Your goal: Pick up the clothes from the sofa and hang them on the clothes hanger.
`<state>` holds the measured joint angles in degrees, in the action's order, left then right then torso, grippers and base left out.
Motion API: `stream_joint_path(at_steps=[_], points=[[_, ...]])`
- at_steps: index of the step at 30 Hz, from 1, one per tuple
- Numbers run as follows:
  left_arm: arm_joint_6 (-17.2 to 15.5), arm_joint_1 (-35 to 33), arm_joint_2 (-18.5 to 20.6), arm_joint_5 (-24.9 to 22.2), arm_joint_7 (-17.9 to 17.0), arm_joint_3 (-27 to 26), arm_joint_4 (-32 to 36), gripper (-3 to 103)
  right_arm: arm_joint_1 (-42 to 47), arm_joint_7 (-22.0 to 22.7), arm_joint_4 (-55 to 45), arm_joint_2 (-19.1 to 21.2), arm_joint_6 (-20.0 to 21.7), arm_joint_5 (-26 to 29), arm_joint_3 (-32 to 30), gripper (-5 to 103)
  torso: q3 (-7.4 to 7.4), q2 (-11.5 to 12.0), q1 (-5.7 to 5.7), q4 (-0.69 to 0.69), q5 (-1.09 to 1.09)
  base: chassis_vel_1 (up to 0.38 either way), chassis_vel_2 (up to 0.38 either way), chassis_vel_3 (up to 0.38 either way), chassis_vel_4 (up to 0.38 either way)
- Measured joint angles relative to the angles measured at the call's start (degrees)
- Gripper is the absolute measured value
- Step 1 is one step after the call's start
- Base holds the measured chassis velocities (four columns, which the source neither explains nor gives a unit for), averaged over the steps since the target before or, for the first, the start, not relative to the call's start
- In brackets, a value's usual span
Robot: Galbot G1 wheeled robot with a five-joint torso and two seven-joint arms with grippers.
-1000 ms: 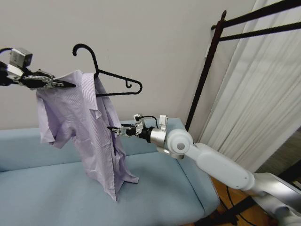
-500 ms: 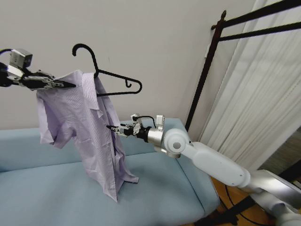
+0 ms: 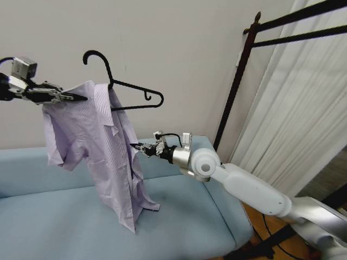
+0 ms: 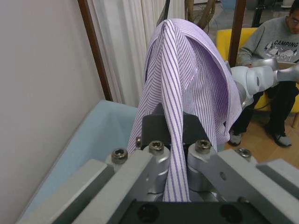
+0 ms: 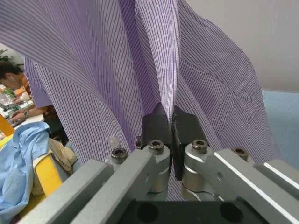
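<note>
Your left gripper (image 3: 82,98) pinches the shirt (image 3: 103,146) on the hanger (image 3: 130,95); your right gripper (image 3: 134,146) is clamped on its front edge, above the sofa (image 3: 54,227).

White curtains (image 3: 303,124) hang beside a plain wall (image 3: 179,49) (wooden floor (image 4: 259,140) below); perhaps a yellow chair (image 4: 226,39).

Above the sofa (image 3: 54,227), shirt (image 3: 103,146) on hanger (image 3: 108,70); rack (image 3: 239,76) to the right.

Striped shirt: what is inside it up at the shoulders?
A black hanger: its hook and one arm stick out bare; the other arm is covered by the striped shirt, where the left gripper pinches the cloth.
</note>
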<state>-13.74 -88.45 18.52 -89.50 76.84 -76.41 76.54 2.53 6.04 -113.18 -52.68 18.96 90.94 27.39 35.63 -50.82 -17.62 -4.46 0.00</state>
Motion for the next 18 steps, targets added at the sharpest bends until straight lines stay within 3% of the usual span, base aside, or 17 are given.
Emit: stream_joint_path(at_steps=[6, 18], points=[[0.19, 0.44, -1.67, -0.91, -2.22, 0.22, 1.91, 2, -0.23, 0.98, 0.65, 0.07, -0.08, -0.87, -1.03, 1, 0.00, 0.00, 0.00, 0.01, 0.00, 0.000, 0.000, 0.000, 0.000], [0.45, 3.07, -9.44, -1.21, -6.26, 1.28, 8.77, 2, -6.58, -1.26, 7.51, 3.85, 1.17, -1.04, -6.16, 1, 0.00, 0.00, 0.00, 0.01, 0.00, 0.000, 0.000, 0.000, 0.000]])
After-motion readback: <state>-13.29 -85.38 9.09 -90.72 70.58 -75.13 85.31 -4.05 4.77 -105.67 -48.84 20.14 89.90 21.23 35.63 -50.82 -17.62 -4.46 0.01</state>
